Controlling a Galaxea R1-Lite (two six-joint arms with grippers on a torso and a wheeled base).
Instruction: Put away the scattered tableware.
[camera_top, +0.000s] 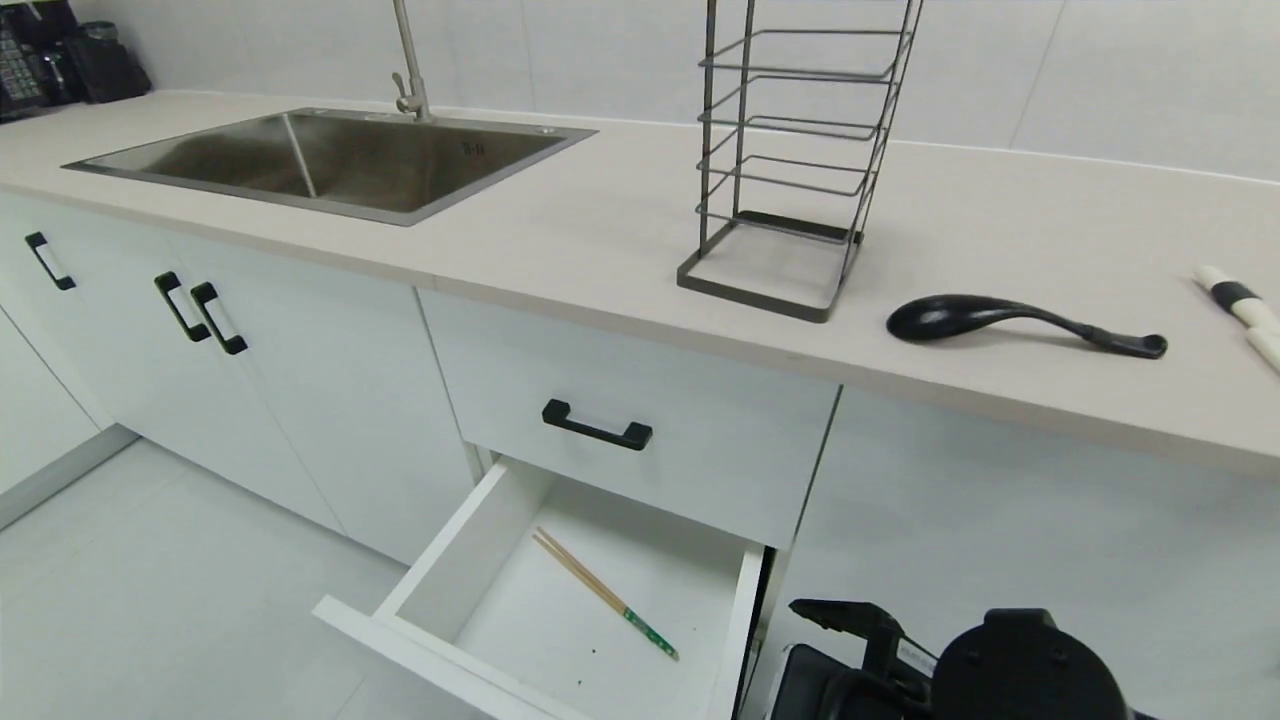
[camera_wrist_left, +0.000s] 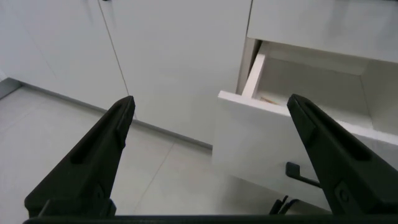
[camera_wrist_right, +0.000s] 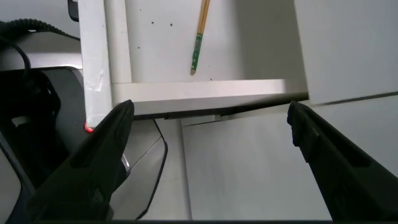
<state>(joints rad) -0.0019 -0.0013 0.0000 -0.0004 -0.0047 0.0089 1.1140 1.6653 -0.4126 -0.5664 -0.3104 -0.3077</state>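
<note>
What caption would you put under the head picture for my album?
Chopsticks lie in the open drawer; a black ladle sits on the counter beside the rack.

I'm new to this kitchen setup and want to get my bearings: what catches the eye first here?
The open lower drawer stands out first, with a pair of chopsticks lying on its white floor. Above it, on the countertop, a black ladle lies to the right of a tall wire rack, and a steel sink is set in at the left.
</note>
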